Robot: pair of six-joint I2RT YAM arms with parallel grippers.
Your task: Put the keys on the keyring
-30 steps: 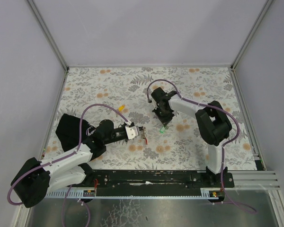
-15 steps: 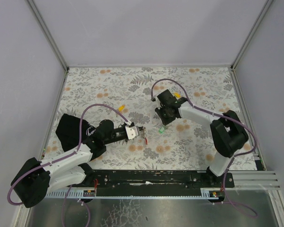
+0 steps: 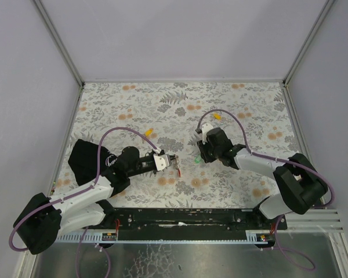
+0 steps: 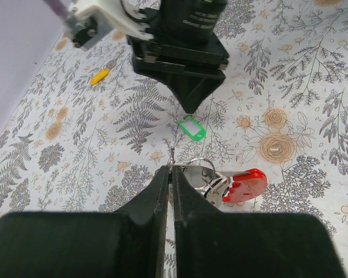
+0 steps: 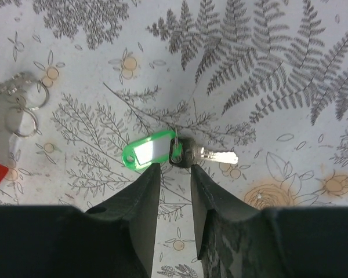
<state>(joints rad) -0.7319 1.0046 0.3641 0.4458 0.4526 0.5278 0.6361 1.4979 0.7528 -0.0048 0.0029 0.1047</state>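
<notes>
The keyring (image 4: 198,171) is a metal split ring with a red tag (image 4: 247,185). My left gripper (image 4: 172,169) is shut on the ring, which also shows in the top view (image 3: 177,168) beside the gripper (image 3: 174,160). The green key (image 5: 149,150) has a green tag and a black-headed metal key (image 5: 204,154) and lies flat on the floral cloth. My right gripper (image 5: 175,169) is open, its tips just short of the key's head. In the top view the right gripper (image 3: 200,154) is over the green key (image 3: 197,160). Yellow keys lie left and right of the middle, toward the far side.
The floral cloth (image 3: 133,104) covers the table inside white walls. The right arm's forearm (image 3: 252,162) lies low across the right middle. The left arm's black wrist (image 3: 122,163) and purple cable (image 3: 124,130) lie at the left. The two grippers are close together.
My right arm has swung its elbow out to the right and toward the near edge, and its gripper has risen slightly by the green key. The left arm and keyring have not moved.
</notes>
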